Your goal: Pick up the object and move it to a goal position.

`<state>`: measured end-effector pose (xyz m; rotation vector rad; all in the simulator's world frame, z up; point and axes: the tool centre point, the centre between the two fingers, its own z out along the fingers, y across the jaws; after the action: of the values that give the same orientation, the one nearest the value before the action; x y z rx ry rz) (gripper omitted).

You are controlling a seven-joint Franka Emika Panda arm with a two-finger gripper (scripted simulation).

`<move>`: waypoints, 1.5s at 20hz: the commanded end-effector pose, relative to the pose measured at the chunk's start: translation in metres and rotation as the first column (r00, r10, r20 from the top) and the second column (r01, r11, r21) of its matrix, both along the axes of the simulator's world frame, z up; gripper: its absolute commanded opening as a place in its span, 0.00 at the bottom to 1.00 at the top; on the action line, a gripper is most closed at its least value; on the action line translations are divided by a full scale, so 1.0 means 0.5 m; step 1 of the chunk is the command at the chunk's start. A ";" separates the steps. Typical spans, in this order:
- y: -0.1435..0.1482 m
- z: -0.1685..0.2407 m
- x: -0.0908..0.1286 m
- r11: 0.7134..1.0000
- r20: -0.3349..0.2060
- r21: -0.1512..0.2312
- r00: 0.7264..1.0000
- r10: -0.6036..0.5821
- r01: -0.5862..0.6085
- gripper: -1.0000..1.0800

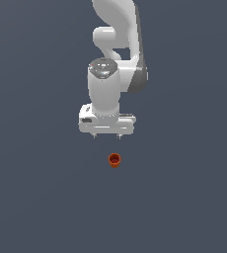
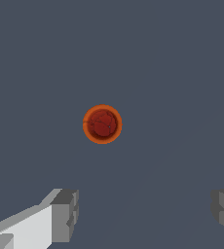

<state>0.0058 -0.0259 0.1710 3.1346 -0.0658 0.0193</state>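
The object, a small orange-red cup, stands upright on the grey floor with its mouth facing up. In the wrist view the cup shows from straight above as an orange rim around a dark red inside. My gripper hangs above the floor, behind the cup and a little toward the exterior view's left, apart from it. Its fingers stand wide apart with nothing between them. The gripper is open.
A flat, uniform dark grey floor fills both views. The white arm rises behind the gripper to the upper edge of the exterior view.
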 end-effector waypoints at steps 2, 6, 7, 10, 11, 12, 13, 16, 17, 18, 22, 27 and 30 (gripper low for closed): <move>0.001 0.000 0.000 1.000 0.000 0.000 1.000 0.002 -0.002 0.96; 0.027 0.009 0.007 0.999 0.009 -0.006 0.999 0.048 -0.048 0.96; 0.036 0.012 0.010 0.998 0.012 -0.008 0.998 0.064 -0.064 0.96; 0.050 0.016 0.014 0.996 0.017 -0.012 0.996 0.089 -0.089 0.96; 0.050 0.016 0.014 0.996 0.017 -0.012 0.996 0.089 -0.089 0.96; 0.049 0.016 0.013 0.996 0.016 -0.012 0.996 0.087 -0.087 0.96; 0.048 0.016 0.013 0.996 0.016 -0.012 0.996 0.086 -0.086 0.96; 0.048 0.015 0.014 0.996 0.016 -0.011 0.996 0.084 -0.084 0.96; 0.049 0.013 0.015 0.997 0.016 -0.011 0.997 0.080 -0.080 0.96; 0.049 0.012 0.016 0.997 0.016 -0.010 0.997 0.075 -0.075 0.96; 0.050 -0.002 0.024 0.999 0.014 -0.007 0.999 0.039 -0.039 0.96; 0.052 -0.031 0.040 0.999 0.009 -0.001 0.999 -0.038 0.038 0.96; 0.054 -0.055 0.053 0.995 0.005 0.003 0.995 -0.101 0.101 0.96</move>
<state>0.0294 0.0006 0.1498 3.1314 -0.1742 0.0309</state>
